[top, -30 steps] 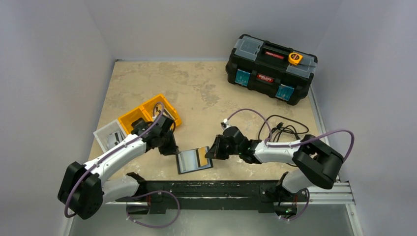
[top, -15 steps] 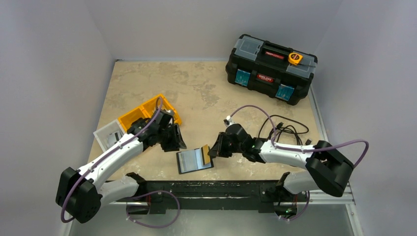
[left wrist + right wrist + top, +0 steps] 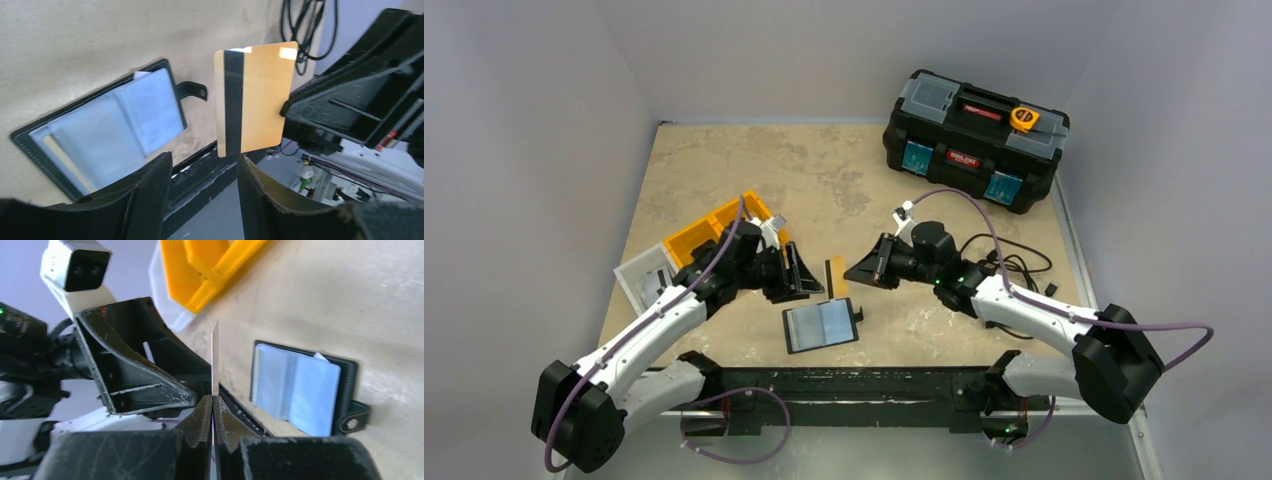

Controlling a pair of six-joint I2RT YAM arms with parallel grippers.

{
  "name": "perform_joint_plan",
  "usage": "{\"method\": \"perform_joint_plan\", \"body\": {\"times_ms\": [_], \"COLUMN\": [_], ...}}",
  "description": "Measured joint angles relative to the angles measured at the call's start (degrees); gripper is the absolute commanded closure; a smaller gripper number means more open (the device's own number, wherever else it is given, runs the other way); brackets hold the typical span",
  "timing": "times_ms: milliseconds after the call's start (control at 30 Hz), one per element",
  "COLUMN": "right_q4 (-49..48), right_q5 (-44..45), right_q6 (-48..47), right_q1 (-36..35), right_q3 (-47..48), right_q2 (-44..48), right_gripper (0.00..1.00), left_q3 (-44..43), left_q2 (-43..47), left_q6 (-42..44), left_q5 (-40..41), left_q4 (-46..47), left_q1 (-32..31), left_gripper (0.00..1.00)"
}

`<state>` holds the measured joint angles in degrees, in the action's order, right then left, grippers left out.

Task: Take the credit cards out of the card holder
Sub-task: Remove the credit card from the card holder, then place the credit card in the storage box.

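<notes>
One credit card (image 3: 255, 100) is up off the tabletop (image 3: 724, 170), and my right jaws have it, pinched tight on one long edge. It's gold with a black stripe down one side and stands on edge in the air. Its flat face shows to my left wrist camera, and it's knife-thin from my right wrist. My left jaws stand partway open with nothing between them. They point at the card's free edge and sit just short of it, not touching.

Below, the card holder (image 3: 821, 325) lies opened flat by the near edge of the tabletop, about midway along, apart from both sets of jaws. Its grey-blue plastic sleeves face up, and its snap tab (image 3: 192, 91) pokes out toward the right edge. A sliver of yellow (image 3: 52, 150) shows under the plastic at the other end.

Toward the left edge sit the orange bins (image 3: 724, 225). At the far right corner, the black toolbox (image 3: 974, 140). Nearer the right edge, a tangle of cable (image 3: 1009, 262).
</notes>
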<state>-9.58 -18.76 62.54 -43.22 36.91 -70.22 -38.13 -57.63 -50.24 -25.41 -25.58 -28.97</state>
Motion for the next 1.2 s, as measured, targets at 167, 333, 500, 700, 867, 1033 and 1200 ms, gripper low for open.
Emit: {"method": "perform_joint_plan", "body": {"times_ms": [167, 333, 500, 700, 867, 1033, 1200], "right_q4": [-6.43, -13.90, -17.05, -13.03, -6.14, 2.01, 9.33], "right_q5": [-6.47, -10.99, -12.96, -11.91, -9.51, -5.31, 0.02], "right_q6": [3.67, 8.09, 10.12, 8.31, 4.07, -0.96, -5.66], "right_q1": [1.36, 1.64, 1.66, 2.82, 2.01, 1.92, 1.92], "right_q3": [-0.13, -2.05, -3.26, -3.65, -1.33, 1.51, 4.20], "right_q2": [-0.92, -2.19, -2.97, -3.19, -2.86, 0.68, 3.85], "right_gripper": [1.00, 1.00, 1.00, 0.79, 0.36, 0.20, 0.18], "left_q3": [1.84, 2.71, 4.07, 4.17, 3.67, -3.63, -14.64], "left_q2": [2.29, 2.38, 2.40, 2.56, 2.49, 1.11, -4.66], "left_q6": [-3.28, -5.49, -7.85, -9.38, -9.01, -6.25, -2.21], "left_q5": [-5.35, -8.50, -10.38, -11.50, -8.98, 1.60, 15.04], "left_q4": [6.58, 10.80, 13.99, 16.00, 12.81, -0.50, -10.69], "left_q1": [1.55, 2.01, 2.03, 2.91, 2.62, 4.63, 10.54], "left_gripper": [0.49, 0.51, 0.81, 1.00, 1.00, 1.00, 1.00]}}
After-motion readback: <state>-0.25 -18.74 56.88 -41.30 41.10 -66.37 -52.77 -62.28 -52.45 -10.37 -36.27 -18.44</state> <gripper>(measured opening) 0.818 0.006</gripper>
